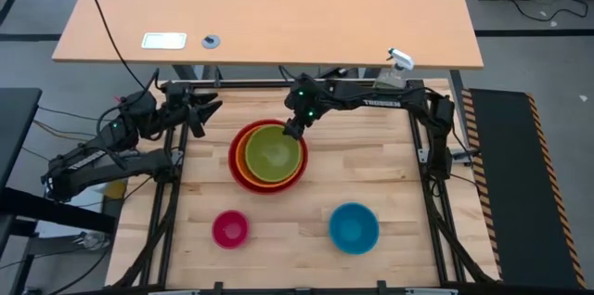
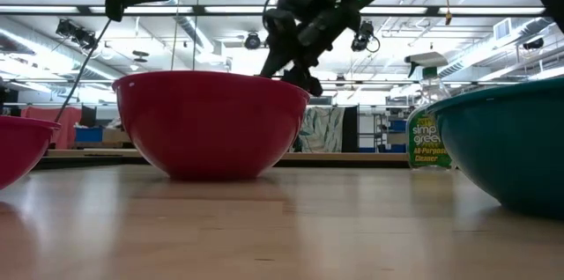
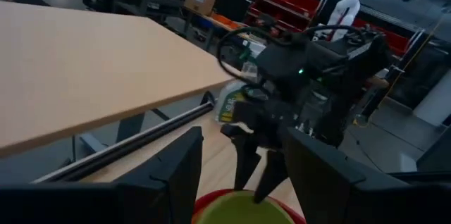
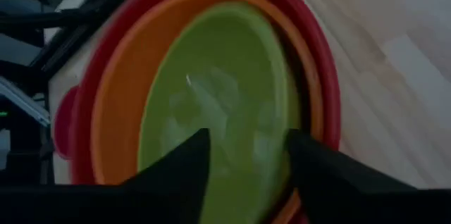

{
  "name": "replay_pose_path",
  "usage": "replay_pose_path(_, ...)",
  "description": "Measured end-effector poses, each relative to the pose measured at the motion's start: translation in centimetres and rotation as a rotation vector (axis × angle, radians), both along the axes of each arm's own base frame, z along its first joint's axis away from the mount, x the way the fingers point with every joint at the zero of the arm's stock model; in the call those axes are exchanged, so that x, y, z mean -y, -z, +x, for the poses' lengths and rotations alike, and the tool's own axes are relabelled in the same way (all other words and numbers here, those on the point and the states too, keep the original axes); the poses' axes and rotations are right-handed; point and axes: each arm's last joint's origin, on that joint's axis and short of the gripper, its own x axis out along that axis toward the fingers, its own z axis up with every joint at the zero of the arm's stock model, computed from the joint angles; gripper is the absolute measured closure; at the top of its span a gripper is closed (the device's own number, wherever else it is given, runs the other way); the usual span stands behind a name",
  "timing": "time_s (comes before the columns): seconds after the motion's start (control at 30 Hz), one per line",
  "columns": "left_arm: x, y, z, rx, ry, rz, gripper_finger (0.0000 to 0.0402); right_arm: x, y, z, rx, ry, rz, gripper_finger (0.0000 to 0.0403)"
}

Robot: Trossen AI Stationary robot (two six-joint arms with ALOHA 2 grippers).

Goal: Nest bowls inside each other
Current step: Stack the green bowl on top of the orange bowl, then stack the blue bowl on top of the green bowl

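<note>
A green bowl [image 1: 272, 153] sits nested in an orange bowl [image 1: 243, 158], which sits in the red bowl [image 1: 234, 147] at the table's middle. My right gripper [image 1: 293, 130] hangs open at the stack's far rim, slanting down. One finger [image 4: 176, 175] is over the green bowl's inside, the other [image 4: 338, 175] over its rim. A pink bowl [image 1: 230, 228] and a blue bowl [image 1: 354, 226] stand apart on their bases near the front edge. My left gripper [image 1: 206, 109] waits open and level at the far left, above the table. My right gripper stands open over the green bowl's far rim [image 3: 243, 197], coming from above and from the table's far side. I cannot tell whether either fingertip touches the rim. The bowl rests in the orange one.
A clear spray bottle [image 1: 397, 65] stands at the far right corner. A second, lighter table [image 1: 269, 7] lies beyond the far edge. Bare wood lies between the stack and the two front bowls.
</note>
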Motion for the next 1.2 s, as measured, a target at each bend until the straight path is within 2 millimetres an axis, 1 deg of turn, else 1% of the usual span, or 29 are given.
replay_pose_path(0.1, 0.0, 0.0, 0.0, -0.001, 0.001, 0.0, 0.0201, 0.1, -1.6, -0.9, 0.013, 0.012, -0.016, 0.0161)
replay_pose_path(0.2, 0.0, 0.1, 0.0, -0.013, 0.002, -0.007, 0.0201, -0.3, -3.3, -2.7, -0.034, 0.005, -0.06, 0.0141)
replay_pose_path(0.3, 0.0, 0.4, 0.0, -0.037, 0.001, -0.024, 0.0201, -2.2, -4.5, -4.6, -0.131, -0.091, -0.053, 0.0137)
replay_pose_path(0.37, 0.0, 0.6, 0.1, -0.05, 0.001, -0.034, 0.0201, -3.9, -4.5, -6.0, -0.242, -0.2, -0.019, 0.014)
replay_pose_path(0.43, -0.1, 0.7, 0.2, -0.058, 0.001, -0.038, 0.0201, -5.6, -3.8, -7.2, -0.375, -0.311, 0.007, 0.0145)
replay_pose_path(0.5, -0.2, 0.7, 0.4, -0.065, 0.001, -0.04, 0.0201, -7.1, -2.7, -8.3, -0.491, -0.399, 0.032, 0.0152)
replay_pose_path(0.6, -0.4, 0.9, 0.8, -0.088, 0.002, -0.044, 0.0201, -9.3, -0.4, -9.4, -0.582, -0.486, 0.088, 0.0161)
replay_pose_path(0.67, -0.5, 1.1, 1.0, -0.1, 0.002, -0.05, 0.0201, -10.6, 1.1, -10.1, -0.616, -0.513, 0.1, 0.0165)
replay_pose_path(0.77, -0.6, 1.3, 1.4, -0.117, 0.026, -0.066, 0.0201, -12.2, 1.9, -11.3, -0.623, -0.526, 0.098, 0.0168)
replay_pose_path(1.0, -0.7, 1.4, 1.5, -0.123, 0.031, -0.073, 0.0201, -16.2, 2.0, -12.6, -0.504, -0.48, 0.044, 0.0169)
replay_pose_path(1.13, -0.7, 1.4, 1.5, -0.125, 0.025, -0.065, 0.0201, -18.8, 3.2, -13.2, -0.519, -0.44, 0.039, 0.0169)
replay_pose_path(1.2, -0.7, 1.4, 1.5, -0.126, 0.025, -0.065, 0.0201, -20.2, 3.7, -13.5, -0.516, -0.432, 0.007, 0.017)
